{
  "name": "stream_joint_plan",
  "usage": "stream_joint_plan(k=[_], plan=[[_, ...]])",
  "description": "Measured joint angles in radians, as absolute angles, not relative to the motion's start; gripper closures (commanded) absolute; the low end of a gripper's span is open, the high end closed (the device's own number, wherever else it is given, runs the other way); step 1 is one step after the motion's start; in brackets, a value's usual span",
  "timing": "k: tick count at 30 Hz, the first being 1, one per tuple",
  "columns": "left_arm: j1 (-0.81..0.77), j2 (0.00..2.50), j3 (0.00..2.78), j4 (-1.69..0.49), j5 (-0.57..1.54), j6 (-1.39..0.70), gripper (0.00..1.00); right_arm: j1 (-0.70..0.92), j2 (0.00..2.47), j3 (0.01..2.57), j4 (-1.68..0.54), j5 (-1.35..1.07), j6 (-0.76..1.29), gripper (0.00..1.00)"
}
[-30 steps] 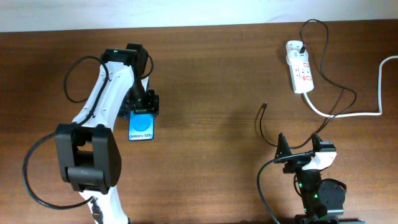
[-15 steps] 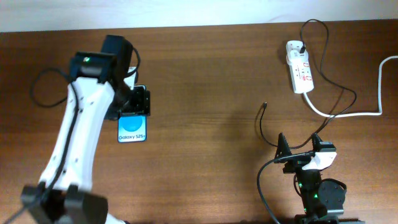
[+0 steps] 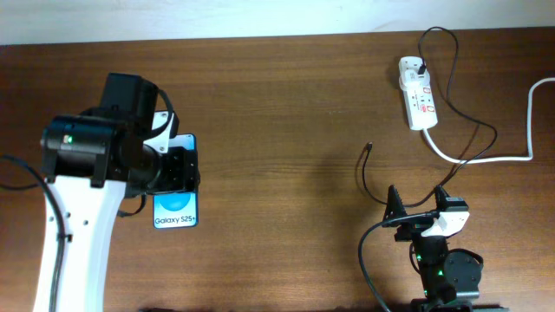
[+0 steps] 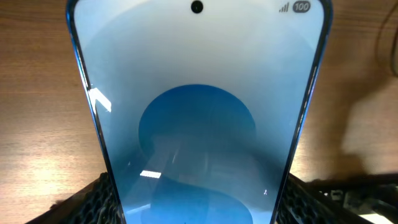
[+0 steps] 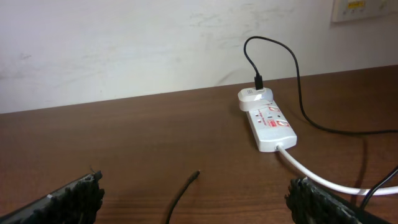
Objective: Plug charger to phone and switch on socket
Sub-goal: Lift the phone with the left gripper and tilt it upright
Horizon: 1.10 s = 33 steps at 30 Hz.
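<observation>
From overhead, the left gripper (image 3: pixel 177 170) is clamped across the phone (image 3: pixel 176 208), far over on the left of the table (image 3: pixel 277 95), with the "Galaxy S25+" end sticking out free. The charger (image 3: pixel 368 152) has its tip lying on the wood right across on the other side, well apart from the phone. That's the long haul, and a slim slab pinched by its edges could twist or slide out on the way. The right gripper (image 3: pixel 418 204) sits spread wide with nothing in it, just below that tip. The black cable loops close round that arm and crosses the white cord (image 3: pixel 486 159), so a reach could snag a loop and drag the socket (image 3: pixel 418 102).

On to the left wrist, where the blue screen fills everything and each long edge is wedged against a dark pad (image 4: pixel 93 200). The camera dot is at the far end, so I'd guess the charging port is at the free "Galaxy S25+" end, open to reach.

And the right wrist. Both fingers (image 5: pixel 74 198) stand apart, holding nothing. The thin tip lies flat on the table between them, a small target that's easily nudged aside. Beyond it is the white strip, with the cable's other end plugged into the adapter on top. Its red switches are small, so a careless poke could shove the strip instead of clicking one.
</observation>
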<state>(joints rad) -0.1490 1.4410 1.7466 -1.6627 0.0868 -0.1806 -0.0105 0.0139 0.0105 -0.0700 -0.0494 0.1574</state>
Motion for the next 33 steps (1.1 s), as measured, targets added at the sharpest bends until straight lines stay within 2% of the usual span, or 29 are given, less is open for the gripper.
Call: stream_joint_plan(k=[10, 16, 22, 33], plan=[[-0.149, 1.432, 1.721, -1.633, 0.187, -0.181, 0.65, -0.01, 0.014, 0.01, -0.07, -0.049, 0.158, 0.02], [-0.149, 1.432, 1.611, -1.523, 0.262, -0.185, 0.62, -0.01, 0.014, 0.01, -0.07, -0.049, 0.158, 0.02], [-0.149, 1.438, 1.456, -1.391, 0.368, -0.217, 0.64, -0.01, 0.014, 0.01, -0.07, -0.049, 0.157, 0.02], [-0.149, 1.565, 1.376, -1.319, 0.496, -0.301, 0.62, -0.01, 0.014, 0.01, -0.07, -0.049, 0.158, 0.02]])
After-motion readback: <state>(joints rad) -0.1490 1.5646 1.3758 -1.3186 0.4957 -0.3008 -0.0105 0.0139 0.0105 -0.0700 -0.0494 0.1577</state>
